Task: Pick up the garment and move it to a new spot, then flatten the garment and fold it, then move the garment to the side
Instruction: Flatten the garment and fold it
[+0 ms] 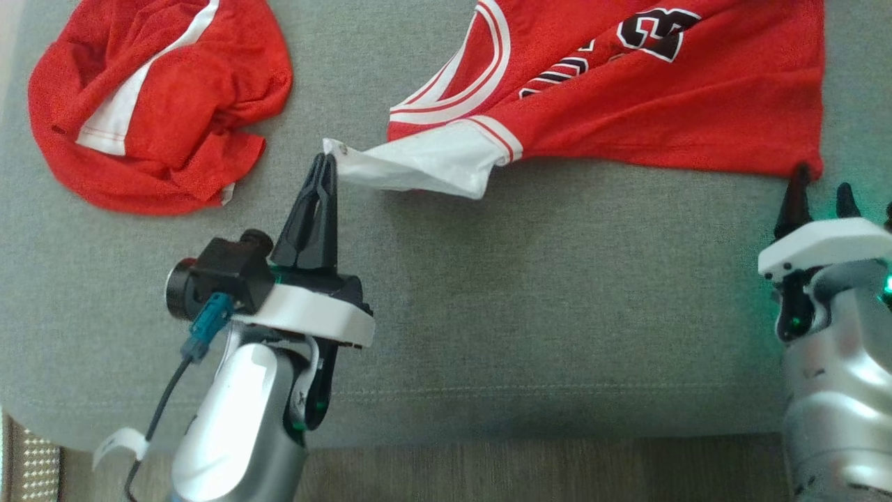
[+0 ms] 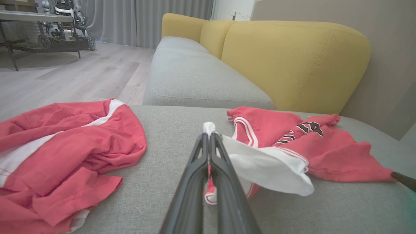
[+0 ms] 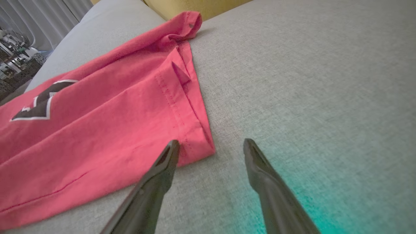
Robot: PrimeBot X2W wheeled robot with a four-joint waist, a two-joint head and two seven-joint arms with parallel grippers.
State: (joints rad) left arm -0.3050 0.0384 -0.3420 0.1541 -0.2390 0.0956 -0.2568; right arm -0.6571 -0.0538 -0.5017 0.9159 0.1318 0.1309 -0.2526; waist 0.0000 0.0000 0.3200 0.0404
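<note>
The garment [image 1: 662, 104] is a red jersey with black lettering and white trim, spread across the back of the grey cushion [image 1: 529, 307]. Its white sleeve [image 1: 425, 164] is stretched out to the left. My left gripper [image 1: 326, 164] is shut on the sleeve's tip, and in the left wrist view a bit of white cloth pokes out past the left gripper [image 2: 208, 136]. My right gripper [image 1: 822, 185] stands open at the jersey's near right hem corner. In the right wrist view that hem corner [image 3: 198, 143] lies between the right gripper's [image 3: 211, 146] spread fingers, close to the left one.
A second red garment [image 1: 160, 97] with a white stripe lies crumpled at the far left of the cushion. Yellow back cushions [image 2: 292, 61] rise behind the seat. The cushion's front edge and wooden floor [image 1: 488, 467] run along the bottom of the head view.
</note>
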